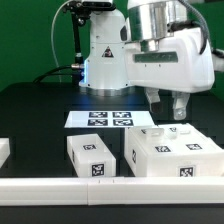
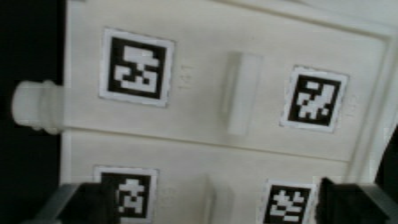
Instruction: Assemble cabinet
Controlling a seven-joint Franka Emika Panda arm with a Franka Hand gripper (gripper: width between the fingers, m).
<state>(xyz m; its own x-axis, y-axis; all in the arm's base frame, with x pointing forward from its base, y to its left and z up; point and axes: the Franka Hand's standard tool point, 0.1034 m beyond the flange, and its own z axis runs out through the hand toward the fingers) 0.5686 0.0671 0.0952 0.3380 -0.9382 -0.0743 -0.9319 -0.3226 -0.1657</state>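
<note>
Cabinet lies flat on the black table, at the exterior view's right and in front of the marker board. Its tagged face is up, probably so the tags stay readable from above.

Gripper hovers directly above the cabinet's far part, not touching as far as the views show. The jaws stand apart, and the wrist view shows fingertips over the panel. Judgement: opening above it, too narrow to straddle it.

Small tagged block sits just beside the cabinet, clear of the gripper.
</note>
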